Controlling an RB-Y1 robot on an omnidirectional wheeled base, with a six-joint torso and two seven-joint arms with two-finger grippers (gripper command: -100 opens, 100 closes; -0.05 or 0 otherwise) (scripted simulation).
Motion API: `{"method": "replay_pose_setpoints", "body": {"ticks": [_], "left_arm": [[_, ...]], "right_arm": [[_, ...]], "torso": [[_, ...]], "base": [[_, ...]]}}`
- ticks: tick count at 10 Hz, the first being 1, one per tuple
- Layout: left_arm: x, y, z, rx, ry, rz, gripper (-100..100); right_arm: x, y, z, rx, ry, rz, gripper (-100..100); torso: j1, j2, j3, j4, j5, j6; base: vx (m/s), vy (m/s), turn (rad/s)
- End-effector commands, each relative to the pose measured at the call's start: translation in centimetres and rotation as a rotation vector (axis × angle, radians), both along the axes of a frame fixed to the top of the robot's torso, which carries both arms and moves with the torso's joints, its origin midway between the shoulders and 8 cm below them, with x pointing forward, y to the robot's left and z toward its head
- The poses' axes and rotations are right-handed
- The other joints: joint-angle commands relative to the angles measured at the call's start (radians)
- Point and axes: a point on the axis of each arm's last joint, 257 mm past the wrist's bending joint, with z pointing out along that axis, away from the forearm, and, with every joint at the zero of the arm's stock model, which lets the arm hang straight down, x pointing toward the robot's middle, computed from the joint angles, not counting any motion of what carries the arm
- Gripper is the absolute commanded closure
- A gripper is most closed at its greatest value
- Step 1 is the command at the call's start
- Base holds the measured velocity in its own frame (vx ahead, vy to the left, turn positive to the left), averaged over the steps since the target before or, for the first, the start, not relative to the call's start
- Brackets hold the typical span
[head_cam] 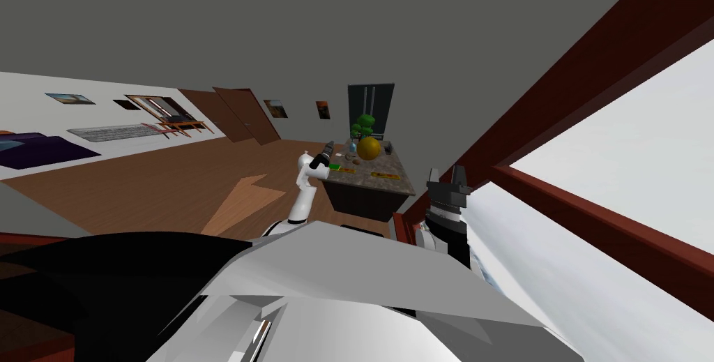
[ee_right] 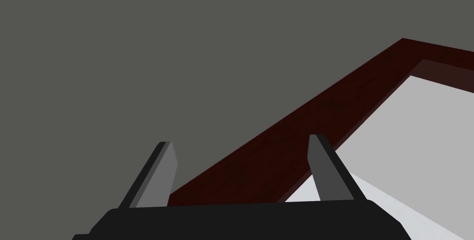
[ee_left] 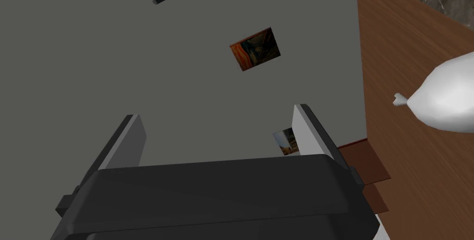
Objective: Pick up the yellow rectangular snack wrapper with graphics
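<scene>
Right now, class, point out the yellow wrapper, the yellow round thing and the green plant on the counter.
yellow wrapper (head_cam: 385, 175): head view, its middle.
yellow round thing (head_cam: 369, 148): head view, its front.
green plant (head_cam: 362, 126): head view, its leaves.

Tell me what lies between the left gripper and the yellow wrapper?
In the head view, small unclear items and a flat green thing lie on the counter between left gripper and yellow wrapper.

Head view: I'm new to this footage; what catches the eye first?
A large yellow ball stands out on the speckled grey counter ahead, a flat yellow rectangular wrapper lying in front of it. A dark red window frame sweeps across the right, beside the open right gripper.
</scene>
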Motion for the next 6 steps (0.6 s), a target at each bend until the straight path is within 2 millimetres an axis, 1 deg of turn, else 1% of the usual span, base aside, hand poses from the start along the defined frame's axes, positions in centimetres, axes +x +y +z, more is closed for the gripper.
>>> {"method": "replay_pose_setpoints", "body": {"ticks": [1, 2, 3, 4, 5, 6], "left_arm": [[0.2, 0.4, -1.1, -0.008, 0.038, 0.012, -100], [1.1, 1.1, -1.7, -0.025, 0.073, 0.032, -100], [1.0, 1.3, -2.5, -0.03, 0.104, 0.041, -100], [1.0, 1.4, -2.8, -0.032, 0.116, 0.044, -100], [1.8, 2.1, -3.6, -0.053, 0.157, 0.065, -100], [1.7, 2.2, -4.2, -0.056, 0.177, 0.071, -100]], "right_arm": [[0.0, 0.0, 0.0, 0.0, 0.0, 0.0, 0], [0.0, 0.0, 0.0, 0.0, 0.0, 0.0, 0], [0.0, 0.0, 0.0, 0.0, 0.0, 0.0, 0], [0.0, 0.0, 0.0, 0.0, 0.0, 0.0, 0], [0.0, 0.0, 0.0, 0.0, 0.0, 0.0, 0], [0.0, 0.0, 0.0, 0.0, 0.0, 0.0, 0]], "torso": [[0.0, 0.0, 0.0, 0.0, 0.0, 0.0], [0.001, 0.0, 0.0, 0.0, 0.0, 0.0], [0.0, 0.0, 0.0, 0.0, 0.0, 0.0], [0.0, 0.0, 0.0, 0.0, 0.0, 0.0], [0.001, 0.0, 0.0, 0.0, 0.0, 0.0], [0.001, 0.0, 0.0, 0.0, 0.0, 0.0]], "base": [[0.003, -0.021, 0.002], [0.014, -0.039, -0.018], [0.013, -0.039, -0.009], [0.004, -0.018, 0.003], [0.007, -0.026, -0.026], [0.014, -0.028, -0.016]]}}
